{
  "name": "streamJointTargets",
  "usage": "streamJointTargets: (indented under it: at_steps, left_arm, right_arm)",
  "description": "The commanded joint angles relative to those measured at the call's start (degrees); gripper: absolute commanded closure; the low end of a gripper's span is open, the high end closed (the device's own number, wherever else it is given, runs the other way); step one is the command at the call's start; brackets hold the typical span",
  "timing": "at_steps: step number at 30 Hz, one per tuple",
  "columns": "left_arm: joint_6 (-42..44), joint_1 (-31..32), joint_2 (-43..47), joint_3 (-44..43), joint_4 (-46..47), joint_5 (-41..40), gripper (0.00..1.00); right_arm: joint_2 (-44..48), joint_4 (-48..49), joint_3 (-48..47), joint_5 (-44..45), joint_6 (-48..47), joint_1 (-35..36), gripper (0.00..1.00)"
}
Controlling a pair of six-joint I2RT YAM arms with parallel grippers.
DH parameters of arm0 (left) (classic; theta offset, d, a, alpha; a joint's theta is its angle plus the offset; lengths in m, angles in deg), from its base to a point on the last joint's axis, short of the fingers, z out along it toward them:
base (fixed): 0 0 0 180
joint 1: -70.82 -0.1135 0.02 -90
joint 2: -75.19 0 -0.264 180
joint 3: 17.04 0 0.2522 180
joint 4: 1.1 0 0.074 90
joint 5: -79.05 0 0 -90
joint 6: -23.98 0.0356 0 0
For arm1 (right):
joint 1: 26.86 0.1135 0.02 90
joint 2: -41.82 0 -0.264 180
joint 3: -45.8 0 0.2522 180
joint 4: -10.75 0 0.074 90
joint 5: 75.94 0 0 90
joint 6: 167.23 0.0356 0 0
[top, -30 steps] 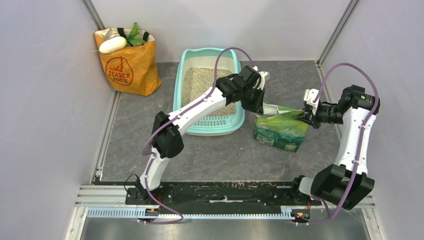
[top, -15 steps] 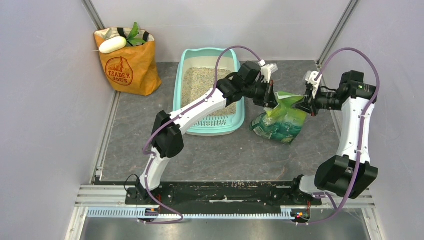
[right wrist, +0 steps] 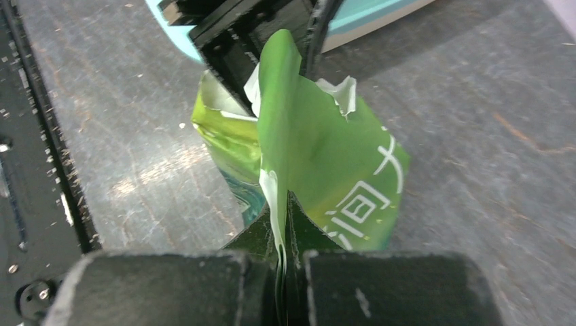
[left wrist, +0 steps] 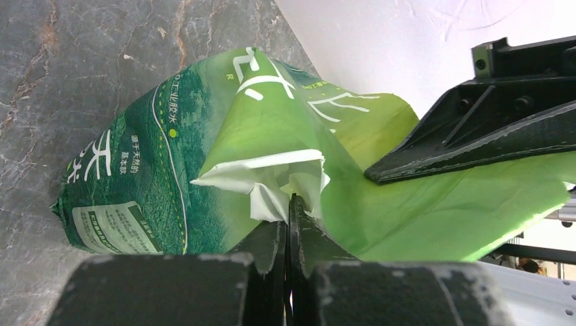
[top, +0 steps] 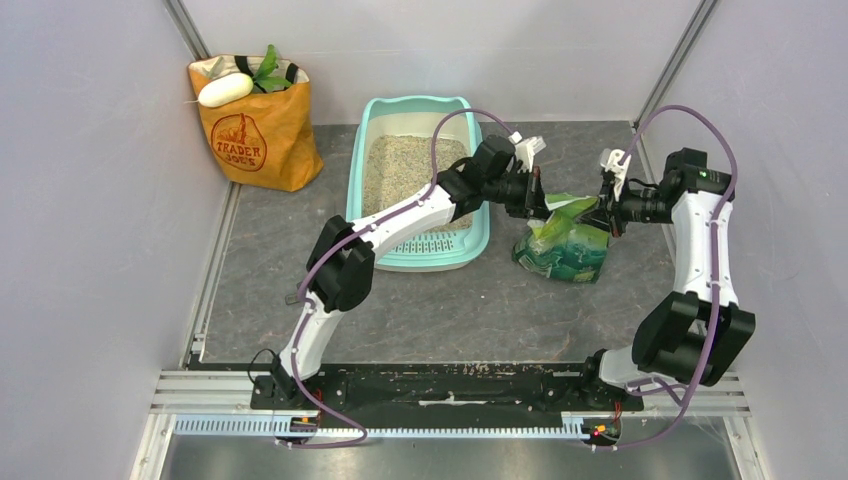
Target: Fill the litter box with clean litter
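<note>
The mint-teal litter box (top: pixel 357 195) stands at the back centre, and clean litter (top: pixel 400 165) covers its floor. Right of it a green printed bag (top: pixel 565 245) rests on the floor, its top stretched between both grippers. My left gripper (top: pixel 538 197) is shut on the torn white-lined edge of the bag's mouth (left wrist: pixel 272 170), its jaws (left wrist: pixel 289 207) pressed together. My right gripper (top: pixel 603 215) is shut on the opposite flap (right wrist: pixel 326 156), with film pinched at its tips (right wrist: pixel 285 204). The left gripper (right wrist: pixel 265 41) shows just beyond the bag, with the box rim (right wrist: pixel 380 13) behind it.
An orange paper grocery bag (top: pixel 255 125) with a white vegetable and greens stands at the back left corner. Grey walls close in both sides. The arms' black base rail (top: pixel 430 385) runs along the near edge. Purple cables loop above both arms.
The left gripper reached the bag's top and shut on its edge. The right gripper drew left and back, and the bag tilted beneath the two grippers.
</note>
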Motion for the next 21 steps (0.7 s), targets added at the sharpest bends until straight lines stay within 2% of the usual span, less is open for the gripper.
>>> streamJointTargets:
  at_steps: [1, 4, 5, 7, 8, 12, 15, 18, 21]
  left_arm:
    - [-2.21, 0.54, 2.27, 0.3, 4.01, 2.54, 0.98]
    - [0.22, 0.43, 3.78, 1.72, 3.99, 2.92, 0.98]
    - [1.53, 0.43, 4.13, 1.4, 3.58, 2.27, 0.95]
    - [3.48, 0.3, 4.48, -0.44, 1.19, 0.48, 0.75]
    - [4.31, 0.21, 4.83, -0.71, 0.67, 0.36, 0.71]
    - [6.27, 0.09, 6.91, 0.89, -0.62, -1.72, 0.69]
    - [5.14, -0.42, 6.44, 0.1, -5.89, -5.28, 0.66]
    - [3.78, -1.02, 6.42, 0.65, -10.19, -9.24, 0.64]
    - [4.08, -1.21, 7.11, 0.91, -13.81, -11.09, 0.51]
  right_arm:
    - [-1.1, -10.75, -1.3, -1.6, -9.64, -0.17, 1.0]
    - [-2.63, -18.02, -5.09, -1.4, -14.51, -1.21, 1.0]
    - [-3.14, -20.06, -6.59, -1.6, -15.31, -1.39, 1.0]
    - [-3.64, -23.02, -8.87, -1.96, -16.74, -1.65, 1.0]
    - [-3.6, -23.77, -9.46, -2.13, -17.33, -1.82, 1.0]
    - [-2.41, -24.67, -9.19, -2.12, -18.65, -2.02, 1.0]
    - [-2.01, -25.0, -8.97, -1.41, -18.84, -2.11, 0.95]
    - [-1.85, -25.9, -8.87, -0.02, -19.58, -2.31, 0.94]
    - [-1.09, -25.94, -8.46, 1.1, -19.99, -2.95, 0.96]
